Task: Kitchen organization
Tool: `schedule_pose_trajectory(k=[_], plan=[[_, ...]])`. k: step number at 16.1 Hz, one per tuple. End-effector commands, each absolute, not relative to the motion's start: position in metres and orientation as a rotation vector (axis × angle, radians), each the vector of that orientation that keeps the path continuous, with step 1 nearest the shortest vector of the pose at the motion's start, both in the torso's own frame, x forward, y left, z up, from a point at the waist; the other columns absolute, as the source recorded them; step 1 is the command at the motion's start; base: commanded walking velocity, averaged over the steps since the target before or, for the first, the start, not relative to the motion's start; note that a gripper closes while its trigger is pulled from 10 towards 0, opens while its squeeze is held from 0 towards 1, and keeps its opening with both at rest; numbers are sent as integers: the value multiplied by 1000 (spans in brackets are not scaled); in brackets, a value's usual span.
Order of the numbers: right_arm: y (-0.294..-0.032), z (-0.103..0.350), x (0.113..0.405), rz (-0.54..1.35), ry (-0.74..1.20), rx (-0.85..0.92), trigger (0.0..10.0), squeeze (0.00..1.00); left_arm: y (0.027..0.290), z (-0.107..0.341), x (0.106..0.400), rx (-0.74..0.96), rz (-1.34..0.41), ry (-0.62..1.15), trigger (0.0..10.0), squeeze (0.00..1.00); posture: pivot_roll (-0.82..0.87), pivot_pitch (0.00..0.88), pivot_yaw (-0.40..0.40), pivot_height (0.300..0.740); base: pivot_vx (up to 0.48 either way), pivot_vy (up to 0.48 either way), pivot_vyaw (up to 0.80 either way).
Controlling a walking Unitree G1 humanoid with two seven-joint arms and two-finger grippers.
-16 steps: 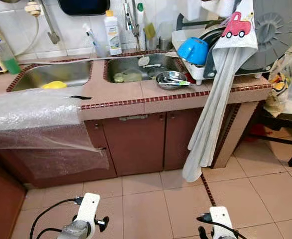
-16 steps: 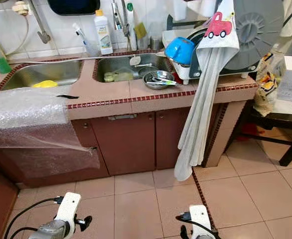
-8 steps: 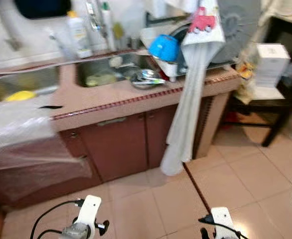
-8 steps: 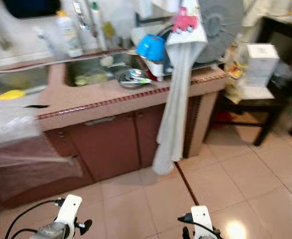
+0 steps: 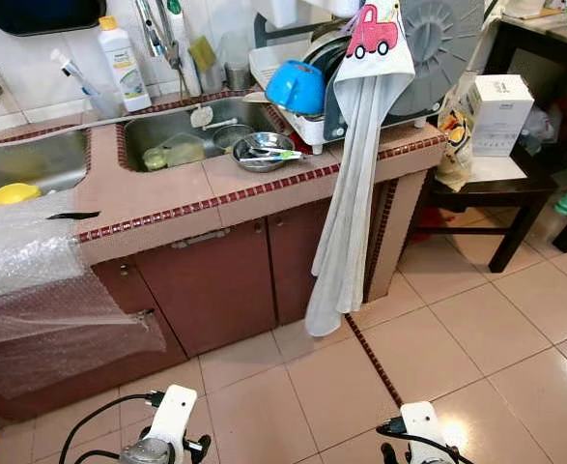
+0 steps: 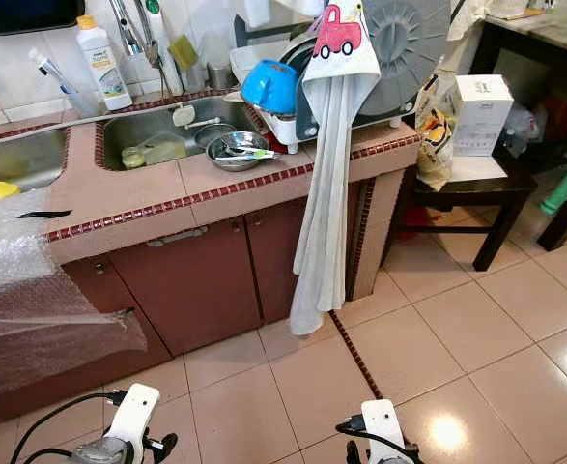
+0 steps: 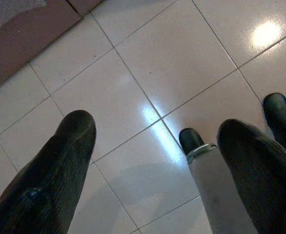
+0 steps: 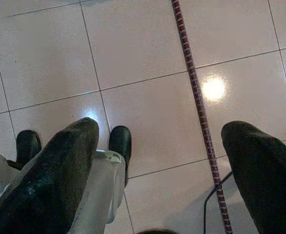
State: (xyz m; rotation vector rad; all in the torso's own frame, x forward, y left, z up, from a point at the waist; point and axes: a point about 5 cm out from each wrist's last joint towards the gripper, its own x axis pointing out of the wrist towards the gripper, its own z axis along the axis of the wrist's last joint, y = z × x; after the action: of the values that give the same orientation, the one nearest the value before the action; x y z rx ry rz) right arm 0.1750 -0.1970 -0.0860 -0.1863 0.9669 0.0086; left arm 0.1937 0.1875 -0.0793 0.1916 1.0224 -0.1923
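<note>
Long grey towel (image 5: 346,203) hangs from dish rack (image 5: 360,121) down the cabinet front, long axis vertical, lower end near the floor. Steel bowl (image 5: 262,152) with utensils sits on the tiled counter (image 5: 177,188) beside the sink (image 5: 182,135); blue bowl (image 5: 296,87) rests in the rack. Bubble wrap (image 5: 32,280) drapes the counter's left end. Versus 1.0 s ago, camera has swung right: side table and white box (image 5: 496,114) now visible. Left gripper (image 7: 157,161) and right gripper (image 8: 160,161) hang over floor tiles, fingers spread, empty.
</note>
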Motion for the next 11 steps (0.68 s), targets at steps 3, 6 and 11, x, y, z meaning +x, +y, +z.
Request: schedule_pose_trajectory(k=[3, 6, 11], plan=[[-194, -88, 172, 20, 982, -186, 10000, 0, 194, -80, 190, 214, -181, 1035, 10000, 0, -33, 0, 102, 740, 0, 0, -767], [-193, -89, 171, 22, 988, -184, 10000, 0, 195, -80, 190, 215, -178, 1035, 10000, 0, -32, 0, 103, 740, 0, 0, -767], [-193, -90, 168, 24, 996, -190, 10000, 0, 195, -80, 191, 220, -179, 1032, 10000, 0, -31, 0, 106, 740, 0, 0, -768]])
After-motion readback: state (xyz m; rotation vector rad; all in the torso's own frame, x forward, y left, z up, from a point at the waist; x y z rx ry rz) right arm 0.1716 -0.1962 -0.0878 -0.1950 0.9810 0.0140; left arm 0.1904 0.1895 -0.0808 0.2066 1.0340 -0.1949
